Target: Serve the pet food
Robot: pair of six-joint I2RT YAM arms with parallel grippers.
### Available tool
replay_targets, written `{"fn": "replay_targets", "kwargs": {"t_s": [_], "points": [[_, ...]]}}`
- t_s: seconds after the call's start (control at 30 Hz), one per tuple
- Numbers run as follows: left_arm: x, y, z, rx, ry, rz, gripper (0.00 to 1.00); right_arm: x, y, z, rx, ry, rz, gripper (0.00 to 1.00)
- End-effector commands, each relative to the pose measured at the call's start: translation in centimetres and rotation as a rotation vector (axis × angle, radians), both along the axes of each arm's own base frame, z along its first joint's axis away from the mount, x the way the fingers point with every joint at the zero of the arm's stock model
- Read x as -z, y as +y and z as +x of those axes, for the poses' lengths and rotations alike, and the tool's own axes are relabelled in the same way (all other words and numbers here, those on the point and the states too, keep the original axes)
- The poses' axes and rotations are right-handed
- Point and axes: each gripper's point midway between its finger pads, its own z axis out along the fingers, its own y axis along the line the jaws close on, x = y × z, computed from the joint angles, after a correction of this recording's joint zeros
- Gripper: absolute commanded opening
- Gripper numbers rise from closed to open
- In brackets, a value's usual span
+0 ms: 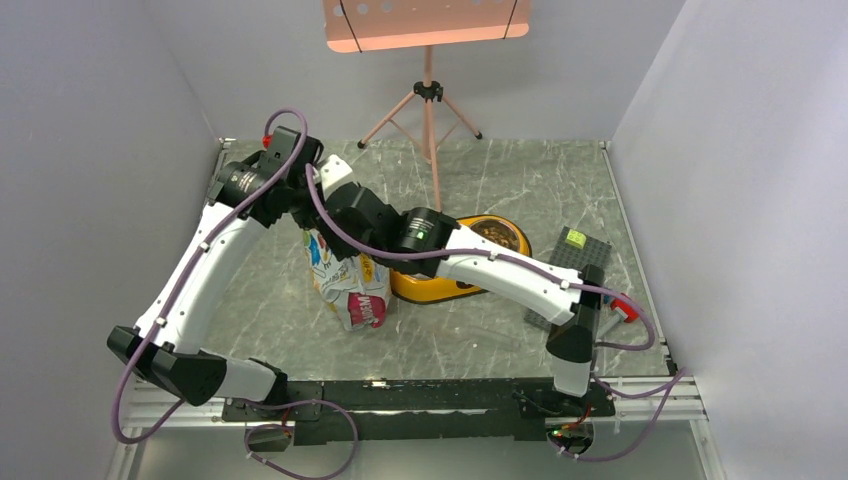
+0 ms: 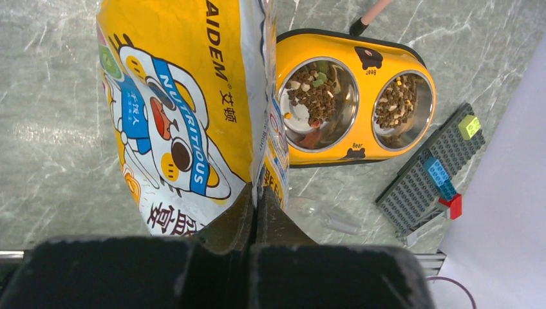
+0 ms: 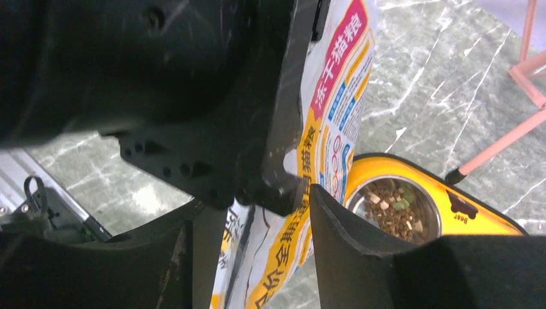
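Note:
The crinkly white-and-yellow pet food bag (image 2: 180, 96) stands upright on the marble table, just left of the yellow feeder (image 2: 357, 55). Brown kibble lies in both steel bowls (image 2: 319, 93) (image 2: 394, 103). My left gripper (image 2: 257, 196) is shut on the bag's top side seam. My right gripper (image 3: 257, 238) is open, its fingers (image 3: 341, 238) on either side of the bag (image 3: 335, 96) without pressing it. In the top view both wrists crowd over the bag (image 1: 350, 285), hiding its top; the feeder (image 1: 440, 290) is partly under the right arm.
A grey brick baseplate (image 2: 418, 183) with a few coloured bricks lies right of the feeder. A clear plastic piece (image 2: 328, 217) lies on the table in front of the feeder. A pink tripod stand (image 1: 428, 95) is at the back. White walls enclose the table.

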Motion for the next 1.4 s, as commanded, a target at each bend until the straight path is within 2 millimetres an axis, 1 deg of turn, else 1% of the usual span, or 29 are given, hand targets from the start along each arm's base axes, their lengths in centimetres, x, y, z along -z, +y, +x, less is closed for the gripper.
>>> {"fn": "replay_targets", "kwargs": {"t_s": [0.0,0.03,0.07,0.13,0.17,0.23,0.27,0.3,0.33,0.4,0.43,0.47,0.53,0.63,0.77,0.87,0.93,1.07,1.1,1.13,1.17,1.2,1.23,1.27,1.3,1.33,1.37], "points": [[-2.9,-0.2,-0.6,-0.048,-0.02,-0.067,0.0,-1.2,1.1,1.1,0.025,-0.044,0.0,0.51],[-3.4,-0.3,-0.4,-0.046,-0.032,-0.076,0.0,-1.0,1.1,1.3,0.038,-0.044,0.0,0.48],[-3.7,-0.3,-0.3,-0.047,-0.038,-0.078,0.0,-0.6,1.1,1.3,0.048,-0.035,0.002,0.4],[-4.1,-0.3,0.0,-0.05,-0.042,-0.08,0.0,0.1,0.7,1.3,0.065,-0.024,-0.011,0.08],[-4.2,-0.4,0.2,-0.049,-0.042,-0.087,0.0,0.6,0.2,1.4,0.092,-0.014,-0.022,0.0],[-4.6,-0.2,0.4,-0.063,-0.041,-0.1,0.0,2.1,-0.8,0.9,0.12,0.026,-0.048,0.0],[-4.7,-0.1,0.5,-0.069,-0.045,-0.11,0.0,2.9,-0.9,0.2,0.092,0.051,-0.056,0.0],[-4.9,0.1,0.7,-0.077,-0.05,-0.12,0.0,3.3,-0.7,-0.9,0.026,0.083,-0.04,0.0],[-5.1,0.2,0.9,-0.078,-0.053,-0.125,0.0,2.5,-0.8,-1.6,-0.004,0.095,0.012,0.0],[-5.4,0.9,1.1,-0.089,-0.058,-0.121,0.0,2.2,-1.2,-2.2,-0.024,0.126,0.078,0.0],[-5.5,1.0,1.1,-0.092,-0.059,-0.119,0.0,1.5,-1.1,-2.4,-0.045,0.124,0.122,0.0],[-5.5,1.0,1.1,-0.087,-0.061,-0.121,0.0,1.3,-1.1,-2.6,-0.062,0.127,0.14,0.0],[-5.6,1.1,1.1,-0.091,-0.059,-0.129,0.0,0.9,-1.2,-2.4,-0.056,0.129,0.158,0.0],[-5.8,0.9,1.0,-0.094,-0.061,-0.151,0.0,1.4,-1.1,-1.8,-0.05,0.141,0.113,0.0],[-6.0,0.6,0.8,-0.097,-0.056,-0.179,0.0,1.7,-0.6,-1.1,-0.045,0.128,0.06,0.25],[-5.9,0.4,0.6,-0.101,-0.054,-0.195,0.0,2.1,-0.1,-0.8,-0.04,0.115,0.01,0.34],[-5.9,0.4,0.6,-0.106,-0.051,-0.2,0.0,2.4,-0.1,-0.6,-0.02,0.098,-0.024,0.35],[-5.6,0.7,0.6,-0.121,-0.047,-0.189,0.0,2.8,-1.4,0.4,0.083,0.034,-0.104,0.32],[-5.6,0.7,0.5,-0.124,-0.047,-0.192,0.0,3.3,-2.2,0.8,0.124,0.014,-0.154,0.28],[-5.6,0.7,0.6,-0.123,-0.049,-0.191,0.0,3.7,-3.0,1.1,0.167,-0.004,-0.198,0.16],[-5.6,1.1,0.9,-0.137,-0.058,-0.17,0.0,4.0,-4.0,1.4,0.211,-0.023,-0.242,0.0],[-5.5,1.5,1.2,-0.146,-0.063,-0.154,0.0,4.1,-4.6,1.2,0.222,-0.018,-0.262,0.0],[-5.4,1.8,1.4,-0.146,-0.063,-0.144,0.0,4.3,-4.2,0.5,0.158,0.0,-0.255,0.0],[-5.3,1.9,1.6,-0.143,-0.059,-0.136,0.0,3.8,-3.8,-0.6,0.081,0.025,-0.201,0.0],[-5.3,2.0,1.8,-0.137,-0.057,-0.134,0.0,3.6,-3.1,-1.6,-0.005,0.075,-0.113,0.0],[-5.3,2.0,2.0,-0.13,-0.059,-0.132,0.0,2.9,-2.4,-3.4,-0.137,0.165,0.001,0.0],[-5.3,2.2,2.1,-0.126,-0.063,-0.128,0.0,1.3,-1.6,-5.1,-0.257,0.203,0.141,0.0]]}}
